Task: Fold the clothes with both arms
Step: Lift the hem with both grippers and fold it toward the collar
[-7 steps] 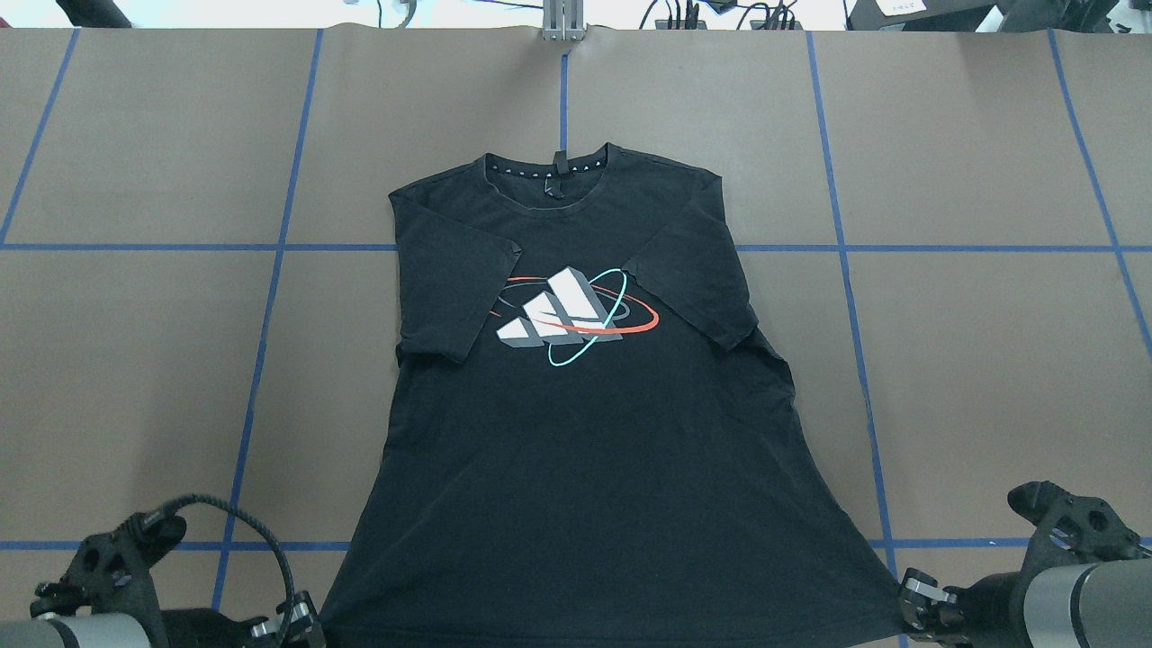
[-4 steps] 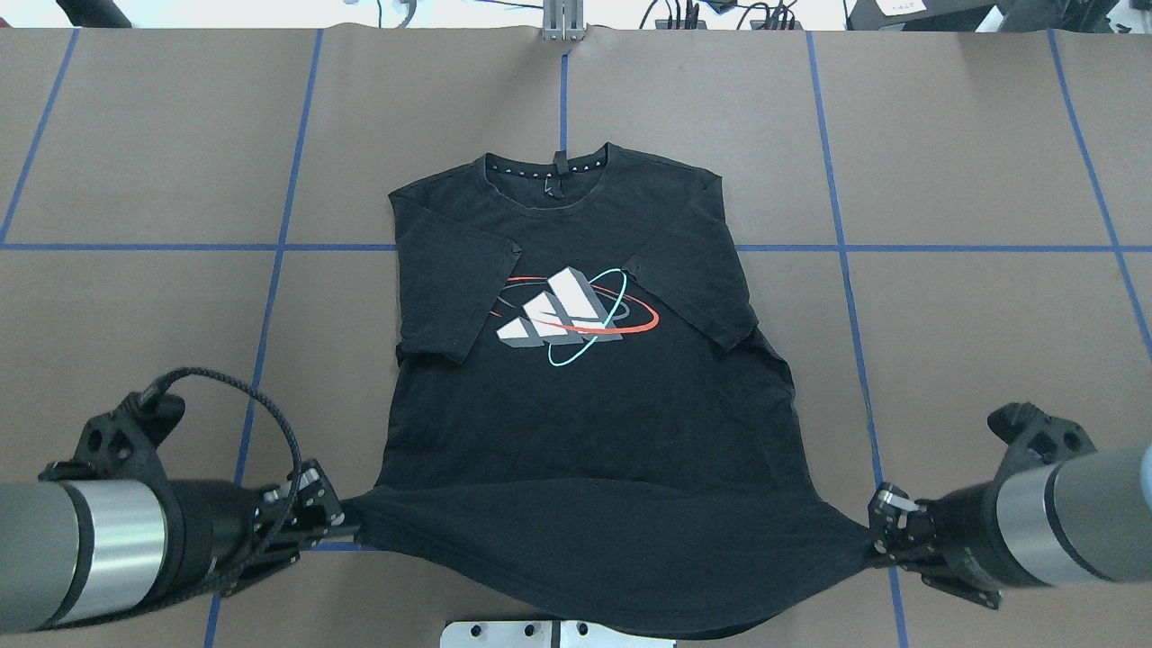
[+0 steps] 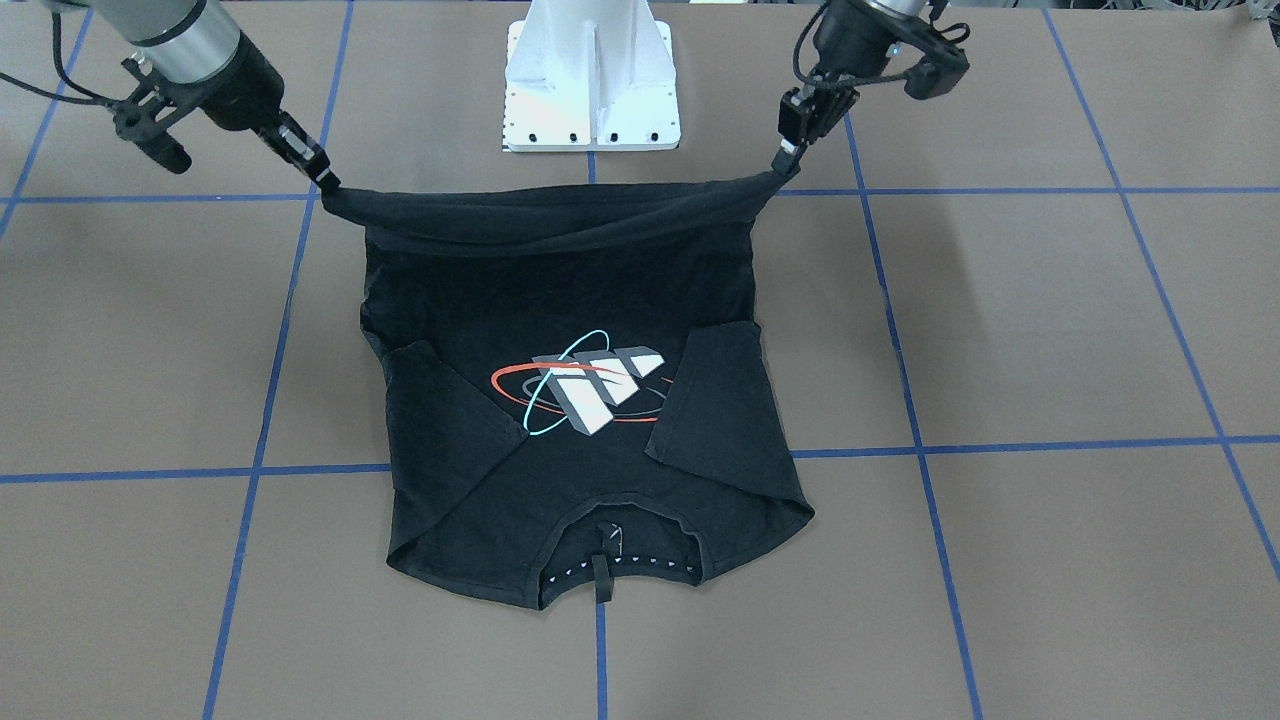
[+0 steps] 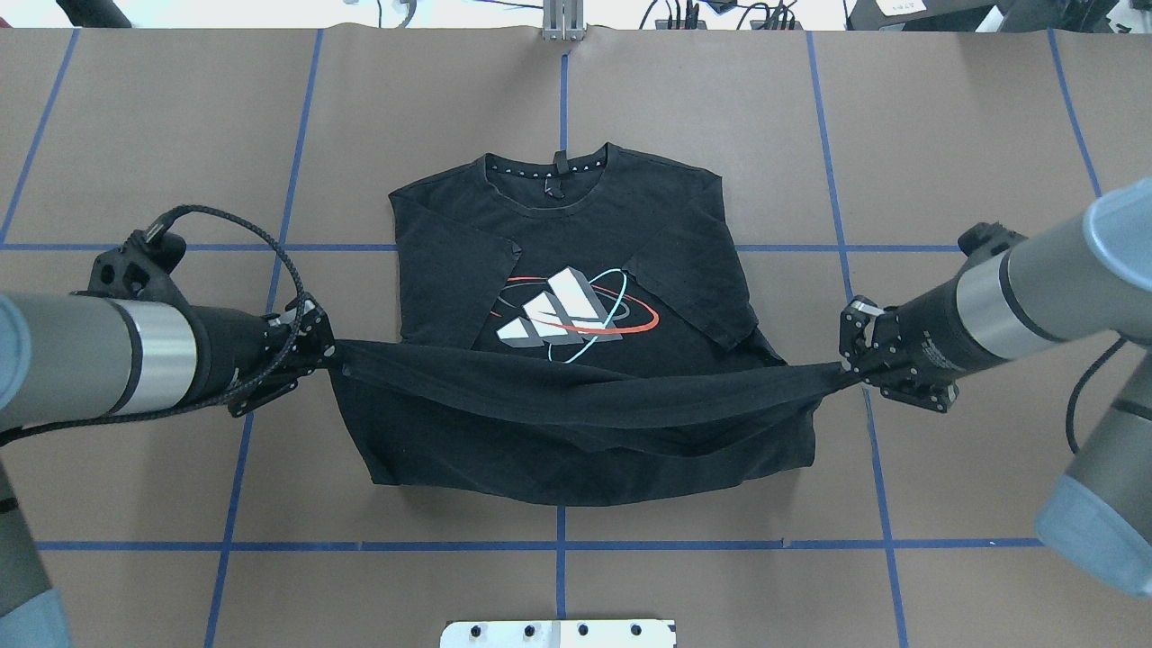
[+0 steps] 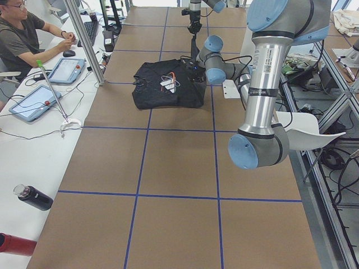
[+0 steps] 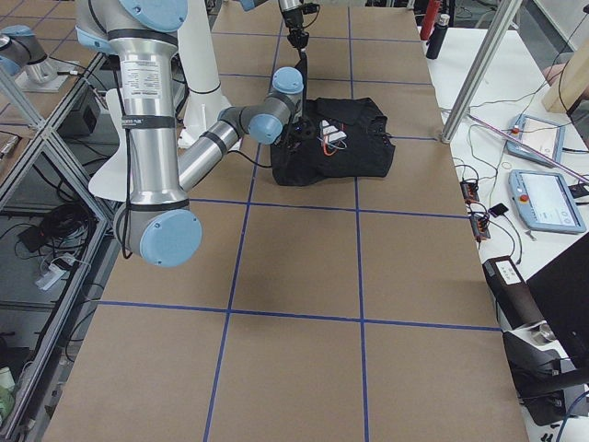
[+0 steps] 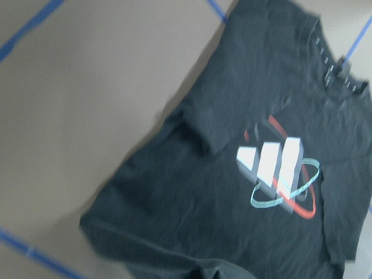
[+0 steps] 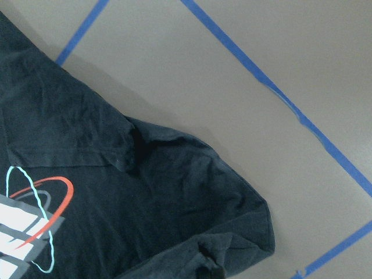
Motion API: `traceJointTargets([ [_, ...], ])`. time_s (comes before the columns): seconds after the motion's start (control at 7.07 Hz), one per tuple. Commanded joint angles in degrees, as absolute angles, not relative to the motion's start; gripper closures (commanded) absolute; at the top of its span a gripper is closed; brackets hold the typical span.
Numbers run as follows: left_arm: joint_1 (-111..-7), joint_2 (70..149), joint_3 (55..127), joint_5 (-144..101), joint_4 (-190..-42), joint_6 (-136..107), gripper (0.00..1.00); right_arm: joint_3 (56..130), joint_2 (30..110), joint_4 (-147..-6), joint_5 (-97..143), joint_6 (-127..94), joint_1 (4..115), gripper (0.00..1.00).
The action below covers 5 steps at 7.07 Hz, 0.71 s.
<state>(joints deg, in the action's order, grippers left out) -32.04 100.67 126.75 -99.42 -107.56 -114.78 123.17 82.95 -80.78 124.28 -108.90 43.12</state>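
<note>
The black T-shirt point(image 4: 576, 207) lies graphic side up in the middle of the table, sleeves folded in, collar at the far side. Its bottom hem point(image 4: 576, 396) is lifted off the table and stretched taut between both grippers, over the lower body. My left gripper point(image 4: 326, 349) is shut on the hem's left corner; it also shows in the front view point(image 3: 785, 160). My right gripper point(image 4: 841, 376) is shut on the hem's right corner, and shows in the front view point(image 3: 322, 182). The graphic point(image 4: 571, 313) still shows just beyond the raised hem.
The table is brown paper point(image 4: 990, 135) with blue tape grid lines. The white pedestal base point(image 3: 592, 75) stands at the near edge behind the shirt. A metal post point(image 4: 563, 20) sits at the far edge. An operator and tablets point(image 5: 33, 98) are at a side bench.
Both grippers have carried the hem up off the table and away from the robot toward the collar. The lower shirt now doubles over itself near the graphic.
</note>
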Motion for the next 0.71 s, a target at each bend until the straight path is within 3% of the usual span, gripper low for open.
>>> traceJointTargets([
  [0.0,-37.9,104.8,115.8,-99.8,-111.3,-110.3,1.00,114.2,71.0,-90.3,125.1,-100.9,49.3,1.00],
  [0.28,-40.3,105.3,106.7,-99.7,-119.1,-108.5,1.00,107.3,66.5,-91.8,123.9,-96.1,49.9,1.00],
  [0.57,-42.4,111.1,97.4,-99.6,-121.4,-107.8,1.00,97.8,60.9,-91.2,120.7,-91.7,50.1,1.00],
])
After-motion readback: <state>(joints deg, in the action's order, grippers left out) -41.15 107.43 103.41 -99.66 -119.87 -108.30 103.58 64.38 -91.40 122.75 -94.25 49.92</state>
